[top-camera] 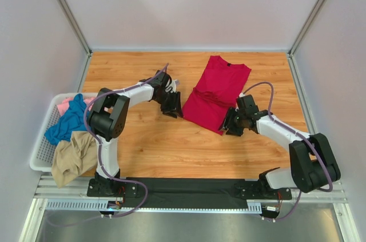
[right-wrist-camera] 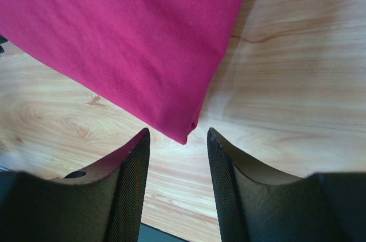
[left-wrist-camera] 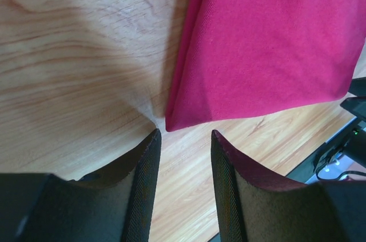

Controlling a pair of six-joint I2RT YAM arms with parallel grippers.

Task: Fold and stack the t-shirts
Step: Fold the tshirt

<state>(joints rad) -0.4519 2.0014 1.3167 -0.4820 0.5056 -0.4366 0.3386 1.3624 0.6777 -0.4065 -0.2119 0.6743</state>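
— Three tees lie unfolded by my count: the tan t-shirt [top-camera: 73,159], the teal t-shirt [top-camera: 66,125] and the pink t-shirt [top-camera: 67,103]. They are heaped in the white basket [top-camera: 37,153], well to the left of the crimson t-shirt [top-camera: 214,90] and nearer than it.

— The tan t-shirt hangs over the basket's near rim, too. I see no stack anywhere. What about the grippers?

— Both are empty. The left gripper [left-wrist-camera: 184,133] sits just beside the crimson t-shirt's near left corner, jaws apart, with only bare wood between them. The right gripper [right-wrist-camera: 177,132] sits just off the near right corner, jaws likewise apart and gripping nothing.

— So the crimson t-shirt lies on the table [top-camera: 166,145] by itself?

— Yes, neither gripper touches it. Its near half looks like a doubled panel with clean edges. A bunched crease crosses its middle. Beyond that, the end with the dark neck label [top-camera: 227,64] lies uncovered, and no sleeves stick out.

— Then I'd call it partly folded, perhaps one more fold short of a tidy packet.

— Agreed. I judge the task to be early: one tee is mostly folded, and three are left to fetch, fold and stack on it.
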